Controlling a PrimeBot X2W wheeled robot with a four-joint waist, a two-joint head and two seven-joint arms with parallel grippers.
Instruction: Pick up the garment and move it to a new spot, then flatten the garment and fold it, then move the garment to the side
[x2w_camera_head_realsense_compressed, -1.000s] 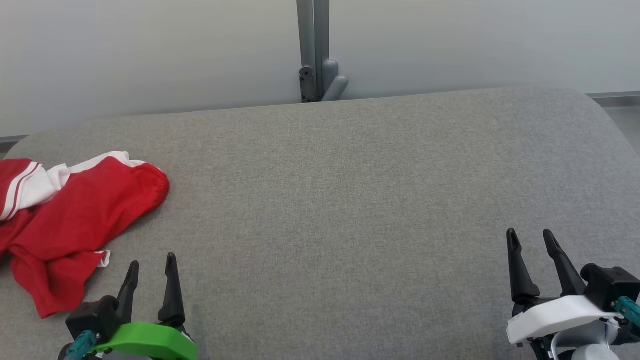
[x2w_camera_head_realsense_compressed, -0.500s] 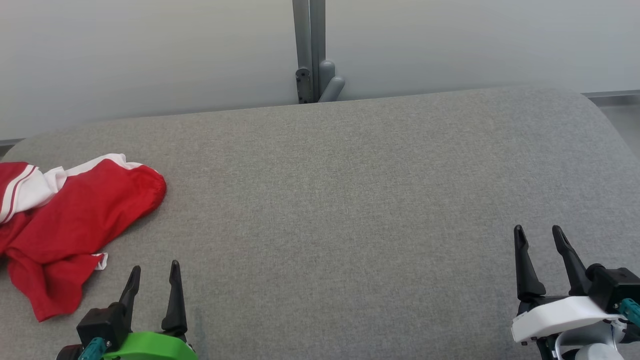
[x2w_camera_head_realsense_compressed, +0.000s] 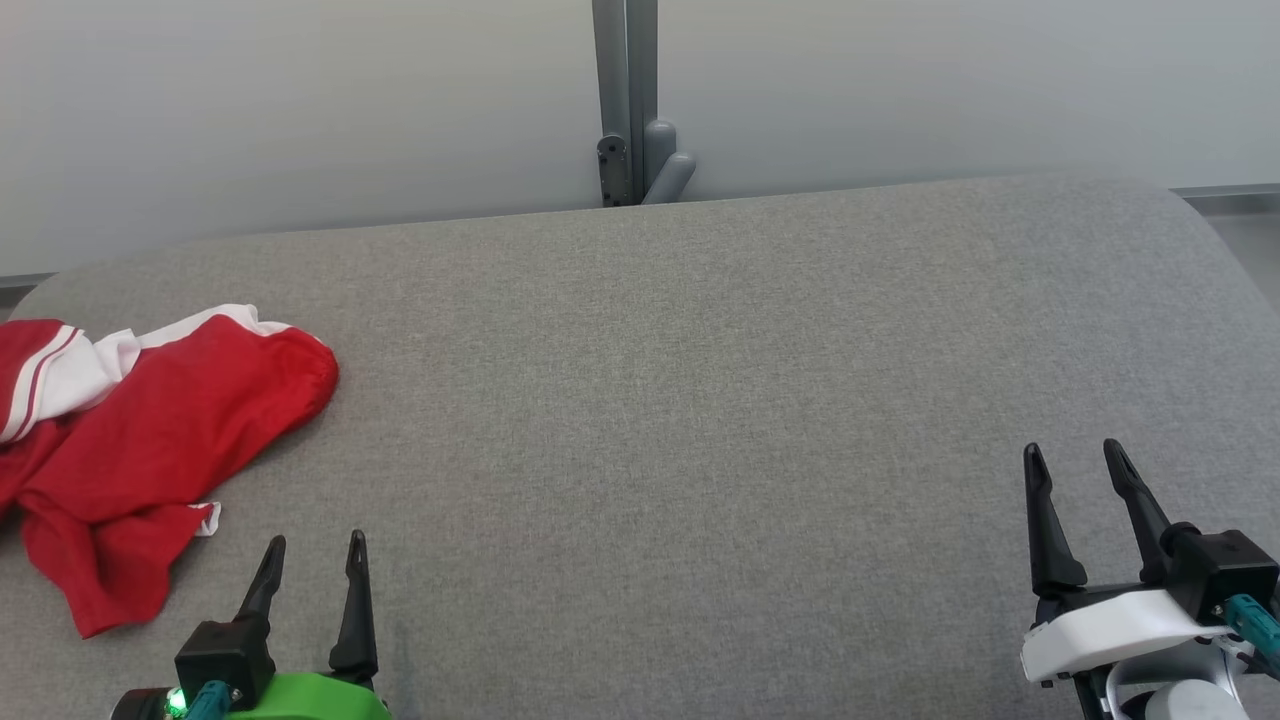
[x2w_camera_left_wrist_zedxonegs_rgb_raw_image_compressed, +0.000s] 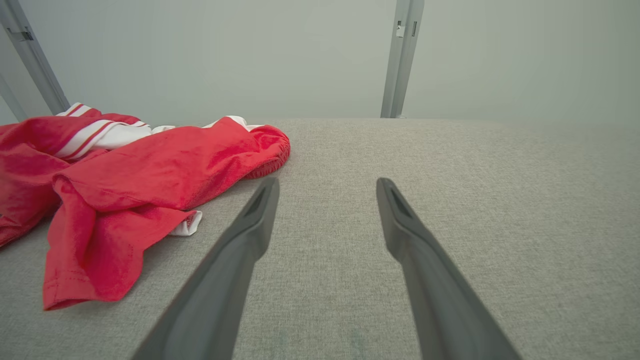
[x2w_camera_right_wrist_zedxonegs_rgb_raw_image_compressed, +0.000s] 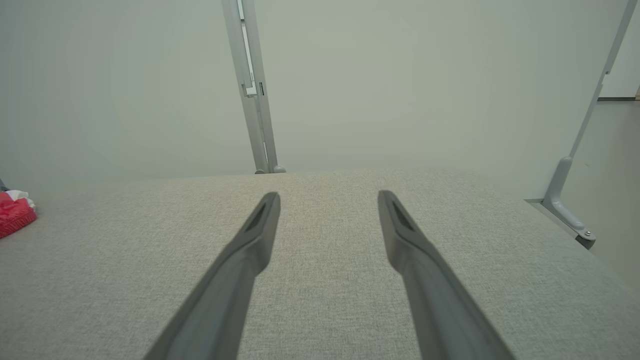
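Note:
The garment (x2w_camera_head_realsense_compressed: 150, 440) is red with white trim and lies crumpled at the left edge of the grey padded table (x2w_camera_head_realsense_compressed: 700, 400). It runs off the left side of the head view. My left gripper (x2w_camera_head_realsense_compressed: 315, 545) stands open near the front edge, just right of the garment's lower hem, touching nothing. In the left wrist view the garment (x2w_camera_left_wrist_zedxonegs_rgb_raw_image_compressed: 130, 190) lies left of the open left gripper (x2w_camera_left_wrist_zedxonegs_rgb_raw_image_compressed: 325, 185). My right gripper (x2w_camera_head_realsense_compressed: 1075, 455) is open at the front right, far from the cloth. The right wrist view has the right gripper (x2w_camera_right_wrist_zedxonegs_rgb_raw_image_compressed: 327, 197) over bare fabric, with a bit of the garment (x2w_camera_right_wrist_zedxonegs_rgb_raw_image_compressed: 15, 215) at far left.
A pale wall stands right behind the table, with a grey upright post (x2w_camera_head_realsense_compressed: 625, 100) at its middle. A second grey bracket (x2w_camera_right_wrist_zedxonegs_rgb_raw_image_compressed: 570, 210) shows beyond the table's right end, where the surface drops off to the floor.
My left gripper has drawn back a little toward the front edge. My right gripper has edged slightly up and right. The garment lies as before; the camera swayed slightly.

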